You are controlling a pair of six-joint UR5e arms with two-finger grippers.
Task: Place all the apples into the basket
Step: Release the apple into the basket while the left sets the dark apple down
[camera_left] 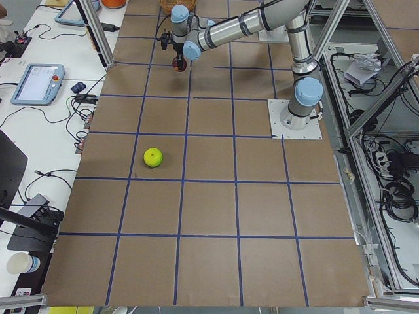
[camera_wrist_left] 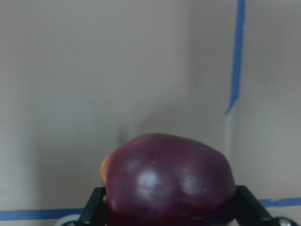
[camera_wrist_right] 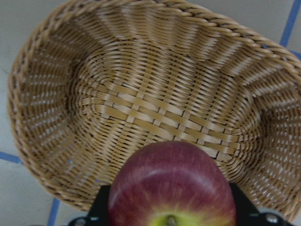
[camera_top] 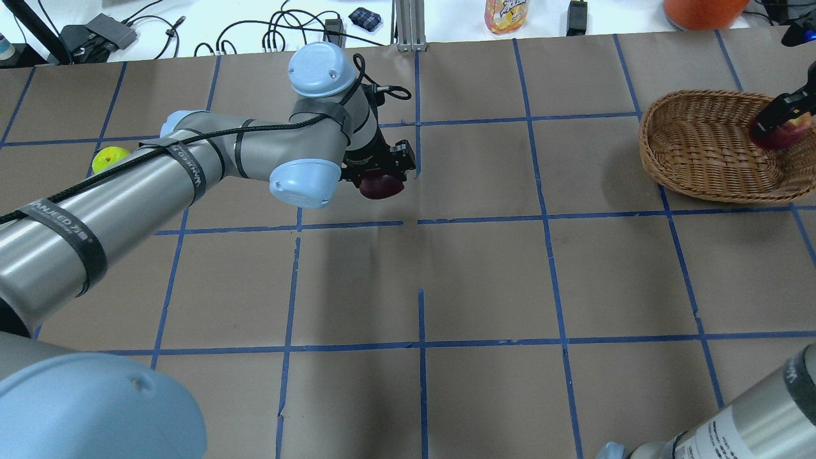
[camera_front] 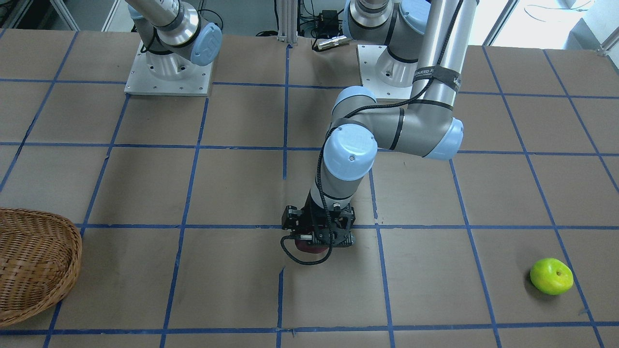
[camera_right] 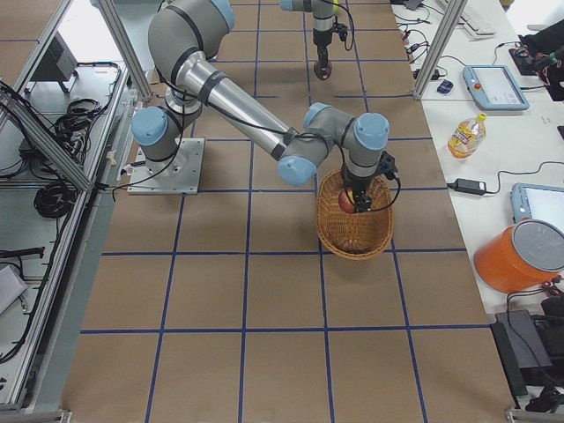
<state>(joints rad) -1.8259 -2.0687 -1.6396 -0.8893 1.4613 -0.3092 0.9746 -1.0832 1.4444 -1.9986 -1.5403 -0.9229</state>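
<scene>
My left gripper (camera_top: 382, 180) is shut on the dark purple-maroon apple (camera_wrist_left: 169, 181) near the table's middle, close over the brown paper; I cannot tell whether the apple touches it. It also shows in the front view (camera_front: 305, 247) under the gripper (camera_front: 316, 239). My right gripper (camera_wrist_right: 171, 209) is shut on the red apple (camera_wrist_right: 171, 183) and holds it over the wicker basket (camera_wrist_right: 141, 108), near its rim. The basket (camera_top: 701, 105) stands at the far right. The green apple (camera_front: 551, 276) lies alone on the table at the far left (camera_top: 109, 159).
The arms' base plates (camera_front: 169, 72) sit at the robot's edge. Beyond the table's far edge are an aluminium post (camera_top: 408, 25), a drink bottle (camera_top: 507, 13), an orange container (camera_top: 701, 6) and cables. Blue tape lines grid the paper.
</scene>
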